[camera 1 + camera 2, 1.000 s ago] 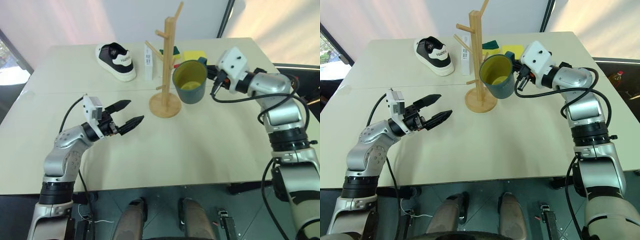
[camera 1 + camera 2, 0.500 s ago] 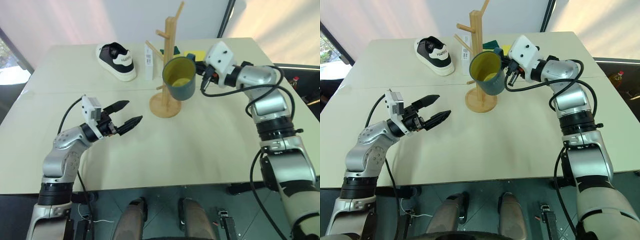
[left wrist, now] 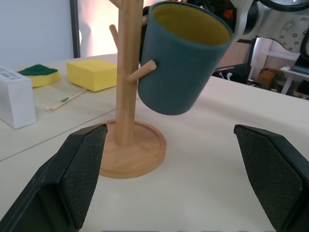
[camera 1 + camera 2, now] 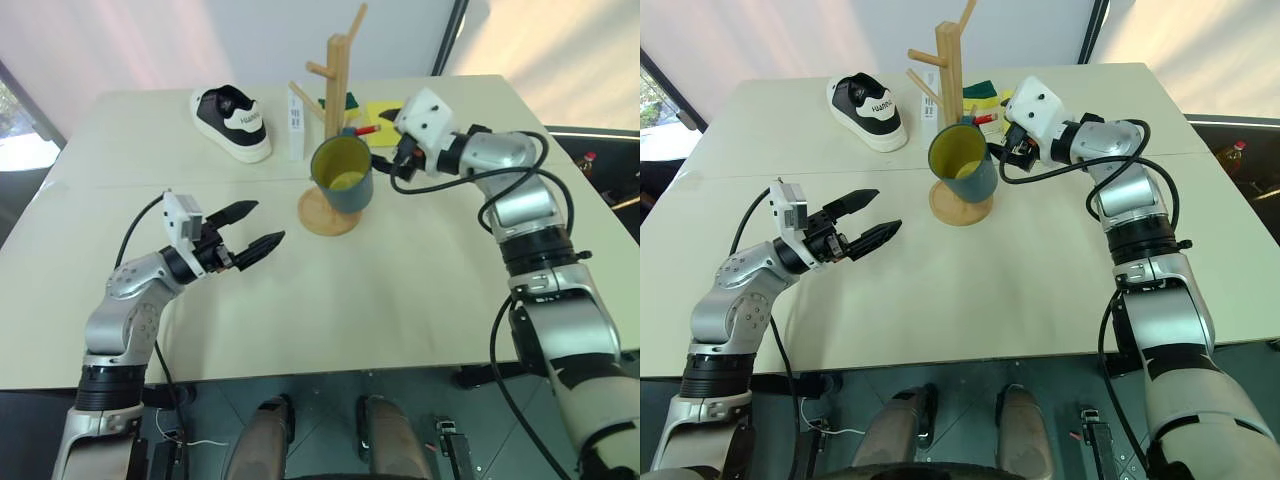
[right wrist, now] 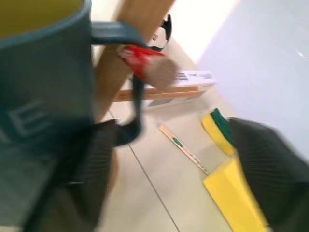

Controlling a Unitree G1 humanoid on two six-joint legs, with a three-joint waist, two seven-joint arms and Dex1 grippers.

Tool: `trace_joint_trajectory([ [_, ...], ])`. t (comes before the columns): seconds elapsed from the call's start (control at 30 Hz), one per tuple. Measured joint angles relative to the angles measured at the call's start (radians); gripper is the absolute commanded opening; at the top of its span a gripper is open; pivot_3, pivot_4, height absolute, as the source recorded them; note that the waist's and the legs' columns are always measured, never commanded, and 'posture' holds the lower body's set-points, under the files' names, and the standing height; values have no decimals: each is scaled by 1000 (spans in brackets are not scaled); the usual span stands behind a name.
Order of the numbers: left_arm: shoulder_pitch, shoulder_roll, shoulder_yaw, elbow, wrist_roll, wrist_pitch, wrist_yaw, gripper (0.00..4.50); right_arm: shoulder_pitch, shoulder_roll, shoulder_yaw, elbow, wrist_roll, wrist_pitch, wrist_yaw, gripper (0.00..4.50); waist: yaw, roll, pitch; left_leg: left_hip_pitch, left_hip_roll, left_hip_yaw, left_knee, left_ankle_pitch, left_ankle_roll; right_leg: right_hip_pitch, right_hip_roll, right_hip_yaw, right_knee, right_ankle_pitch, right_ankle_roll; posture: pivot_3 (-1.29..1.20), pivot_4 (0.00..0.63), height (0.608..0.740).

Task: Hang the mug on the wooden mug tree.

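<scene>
The blue-grey mug (image 4: 342, 176), yellow inside, hangs tilted beside the pole of the wooden mug tree (image 4: 338, 85), clear of the round base (image 4: 329, 214). In the right wrist view its loop handle (image 5: 135, 99) sits over a red-tipped peg (image 5: 153, 68). My right gripper (image 4: 387, 138) is just right of the mug, open, with its fingers (image 5: 268, 169) spread on either side of the handle and gripping nothing. My left gripper (image 4: 266, 223) hovers open over the table, left of the tree and empty. It faces the mug (image 3: 184, 59) and the pole (image 3: 126, 72).
A black and white shoe (image 4: 232, 121) lies at the back left. A small white box (image 4: 298, 122) stands behind the tree, and yellow (image 4: 386, 108) and green (image 4: 980, 88) sponges lie close to my right hand. A thin stick (image 5: 183, 148) lies on the table near the sponges.
My right arm carried the mug left to the tree and its jaws opened, leaving the handle on the peg. The left arm stayed still.
</scene>
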Motion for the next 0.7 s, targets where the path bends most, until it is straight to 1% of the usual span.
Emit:
trace_joint_trajectory([
  [0.1,0,0,0,-1,0,0,10,4500,9,-29,-12,-21,1,0,-14,4020,1,0,0,0,0,0,0,0,0,0,0,0,0,0,0,0,150,740],
  [0.17,-1,-1,2,1,3,0,35,4500,43,-51,-64,-73,19,10,-34,4020,7,0,0,0,0,0,0,0,0,0,0,0,0,0,0,0,150,740],
  [0.23,-1,-8,18,19,24,-4,94,4500,144,-75,-164,-175,83,37,-62,4020,15,-1,-1,0,0,-1,0,0,0,1,0,0,-1,1,1,0,150,740],
  [0.3,3,-19,45,55,43,-10,145,4500,246,-82,-244,-237,134,79,-85,4020,13,-1,-1,0,0,0,0,0,0,1,0,0,-1,1,2,0,150,740],
  [0.37,14,-27,63,87,60,-27,181,4500,340,-76,-287,-284,179,122,-100,4020,7,-1,-1,0,0,1,1,0,0,2,0,1,-1,1,2,0,150,740],
  [0.43,19,-43,78,120,78,-50,221,4500,434,-60,-319,-343,224,161,-111,4020,1,-1,-1,2,0,1,1,0,0,2,0,2,0,2,1,0,150,740],
  [0.53,45,-60,99,183,122,-94,295,4500,597,14,-355,-414,290,189,-135,4020,-1,-2,-1,10,2,1,-1,0,0,8,2,2,0,2,1,0,150,740],
  [0.6,70,-62,111,220,149,-111,329,4500,682,70,-354,-416,310,196,-156,4020,-1,-2,-1,14,2,1,-1,0,0,11,2,2,0,0,-2,0,150,740],
  [0.7,96,-63,115,239,169,-135,348,4500,720,115,-352,-409,327,195,-173,4020,1,-1,-1,14,2,1,1,0,0,13,2,3,-2,-1,-3,0,150,740],
])
